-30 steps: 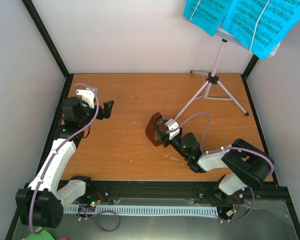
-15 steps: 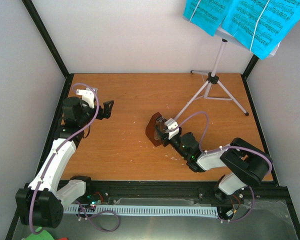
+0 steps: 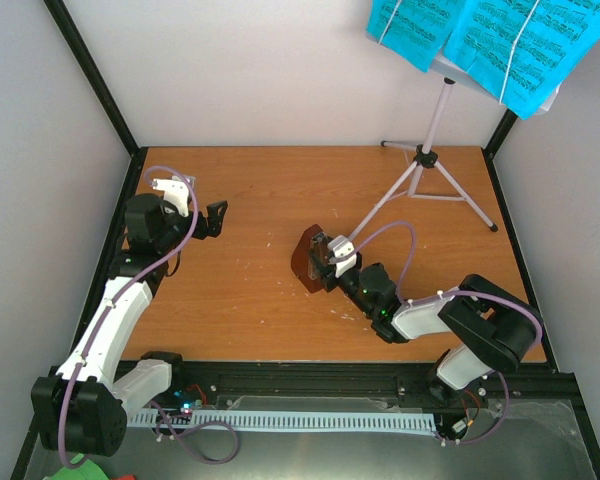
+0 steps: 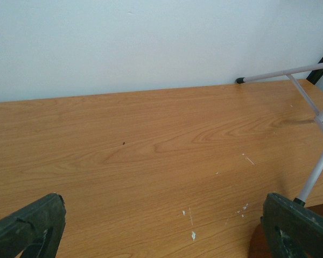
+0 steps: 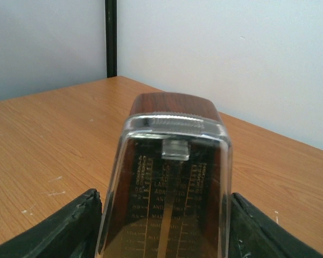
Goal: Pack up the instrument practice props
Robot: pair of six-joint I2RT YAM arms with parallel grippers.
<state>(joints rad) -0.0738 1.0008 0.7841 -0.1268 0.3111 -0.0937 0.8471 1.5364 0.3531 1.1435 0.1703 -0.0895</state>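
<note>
The dark red-brown metronome (image 3: pixel 305 258) with its clear cover stands mid-table. My right gripper (image 3: pixel 321 262) is open, with its fingers (image 5: pixel 70 226) close on either side of the metronome's (image 5: pixel 169 177) lower body. My left gripper (image 3: pixel 215 218) is open and empty at the far left, above bare table; its fingers (image 4: pixel 27 226) frame the wood in the left wrist view. The pale silver tripod music stand (image 3: pixel 432 135) stands at the back right and carries cyan sheet-music pages (image 3: pixel 500 40).
One stand leg (image 3: pixel 375 215) runs down toward the metronome; the legs also show in the left wrist view (image 4: pixel 290 72). Black frame posts (image 3: pixel 90 70) and white walls enclose the wooden table (image 3: pixel 260 200).
My right gripper has slid a little forward and left, further around the metronome. The metronome and the left arm have not moved.
</note>
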